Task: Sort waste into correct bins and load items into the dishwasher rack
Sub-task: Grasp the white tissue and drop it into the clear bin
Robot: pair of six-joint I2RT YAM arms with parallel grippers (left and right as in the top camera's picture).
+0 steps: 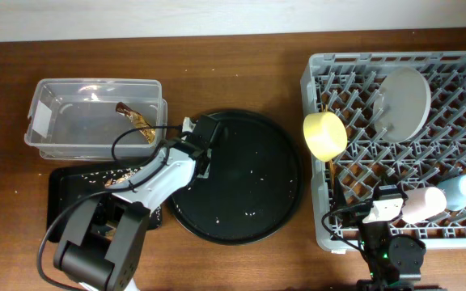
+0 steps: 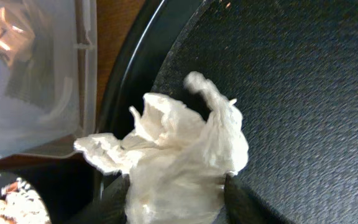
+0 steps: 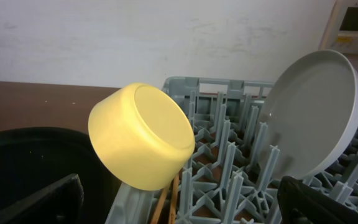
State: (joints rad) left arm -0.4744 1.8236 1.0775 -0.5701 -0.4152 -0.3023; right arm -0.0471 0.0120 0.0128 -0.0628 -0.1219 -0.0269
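My left gripper (image 1: 205,133) is closing on the crumpled white tissue (image 2: 179,155), which fills the space between its fingers (image 2: 176,199) at the left rim of the round black tray (image 1: 257,194). The clear tub (image 1: 47,97) holds the brown-gold wrapper (image 1: 136,121). The shallow black rectangular tray (image 1: 63,194) holds food scraps (image 1: 116,174). The grey rack (image 1: 322,73) holds the plate (image 1: 407,97), yellow bowl (image 1: 324,134), pink cup (image 1: 423,204), blue cup (image 1: 463,191) and chopsticks (image 1: 330,174). My right gripper (image 1: 387,202) is open and empty over the rack's front, fingers (image 3: 185,205) wide apart.
The round tray carries only small white crumbs. The tub's corner (image 2: 36,81) lies just left of the tissue, with brown table between tub and tray rim. The right wrist view shows the bowl (image 3: 142,137) tilted on the pegs beside the upright plate (image 3: 312,118).
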